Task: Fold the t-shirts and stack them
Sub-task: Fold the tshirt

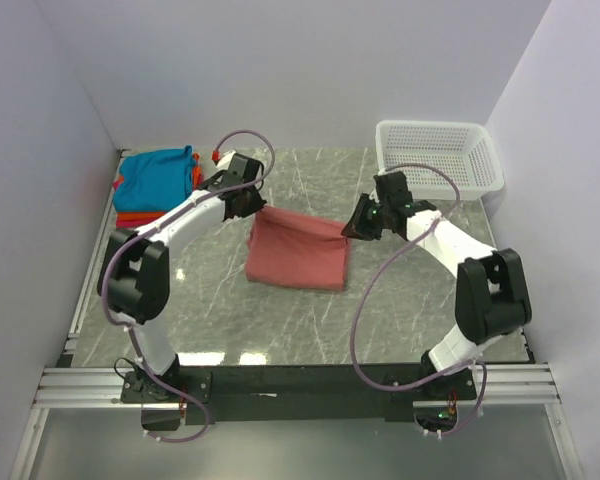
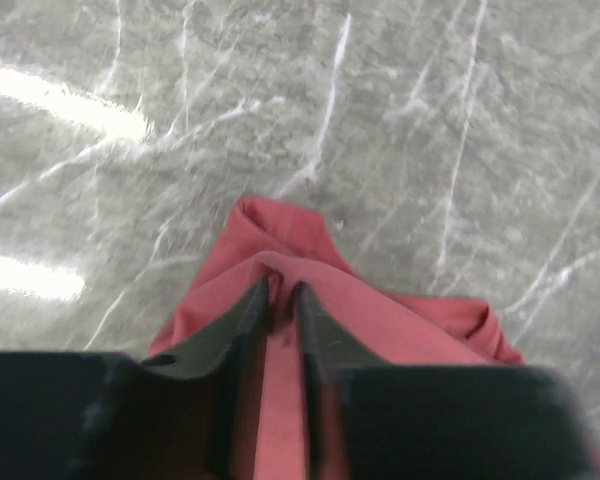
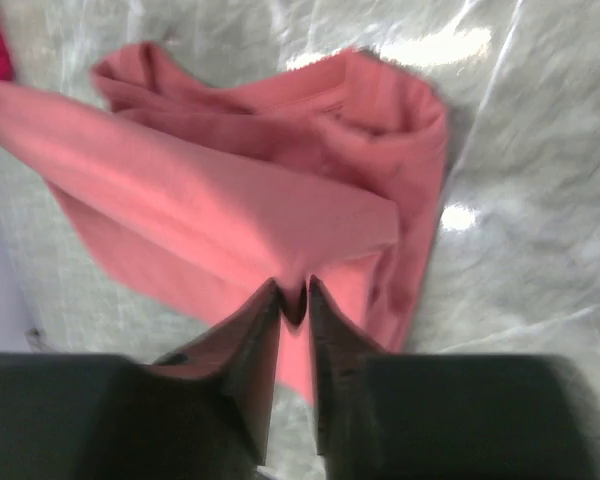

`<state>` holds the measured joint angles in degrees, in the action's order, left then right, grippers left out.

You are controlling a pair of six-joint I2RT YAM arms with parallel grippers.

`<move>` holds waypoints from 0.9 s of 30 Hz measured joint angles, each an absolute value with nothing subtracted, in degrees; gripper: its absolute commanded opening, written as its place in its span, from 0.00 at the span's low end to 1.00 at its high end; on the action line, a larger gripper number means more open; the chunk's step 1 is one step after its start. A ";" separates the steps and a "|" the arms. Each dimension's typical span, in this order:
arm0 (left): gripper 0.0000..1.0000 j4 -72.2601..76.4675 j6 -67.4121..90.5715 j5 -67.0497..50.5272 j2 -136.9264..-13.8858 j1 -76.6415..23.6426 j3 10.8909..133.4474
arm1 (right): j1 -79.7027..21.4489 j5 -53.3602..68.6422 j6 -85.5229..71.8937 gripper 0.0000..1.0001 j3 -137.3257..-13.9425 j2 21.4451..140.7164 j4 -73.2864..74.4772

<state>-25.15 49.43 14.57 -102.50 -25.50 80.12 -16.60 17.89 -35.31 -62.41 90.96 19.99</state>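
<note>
The salmon-pink t-shirt point(image 1: 298, 252) hangs between my two grippers over the middle of the table, its lower part lying on the marble. My left gripper point(image 1: 252, 205) is shut on the shirt's left top corner; in the left wrist view the cloth point(image 2: 330, 300) is pinched between the fingers. My right gripper point(image 1: 357, 226) is shut on the right top corner, and the shirt point(image 3: 250, 200) sags below it in the right wrist view. A folded teal-blue t-shirt point(image 1: 158, 178) lies on folded orange and red ones point(image 1: 137, 216) at the far left.
A white mesh basket point(image 1: 440, 158) stands at the far right corner. White walls close the table on the left, back and right. Bare marble point(image 1: 280, 320) lies in front of the shirt.
</note>
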 measured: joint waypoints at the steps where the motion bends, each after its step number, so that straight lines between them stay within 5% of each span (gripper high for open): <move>1: 0.35 -25.08 49.17 14.41 -103.70 -25.30 80.90 | -16.53 17.61 -35.09 0.50 -63.53 92.44 20.18; 2: 0.56 -25.06 48.82 14.20 -104.99 -25.04 81.73 | -16.47 17.32 -34.72 0.63 -64.79 93.86 20.23; 4: 0.81 -25.10 48.23 13.74 -106.37 -24.64 82.54 | -16.36 16.97 -33.74 0.81 -67.64 96.33 20.82; 5: 0.99 -25.10 48.01 13.39 -106.76 -24.45 82.83 | -16.34 16.73 -33.52 0.82 -69.34 97.43 21.23; 11: 1.00 -23.31 47.57 11.46 -105.12 -24.03 81.54 | -16.29 17.08 -32.51 0.85 -71.24 96.60 20.58; 27: 0.99 -12.21 47.90 -4.05 -97.19 -28.03 59.64 | -24.45 27.66 -38.00 0.86 -45.19 89.06 5.87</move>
<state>-12.21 47.90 -4.05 -97.19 -28.03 59.64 -24.45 27.66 -38.00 -45.19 89.06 5.87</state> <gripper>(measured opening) 0.994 0.859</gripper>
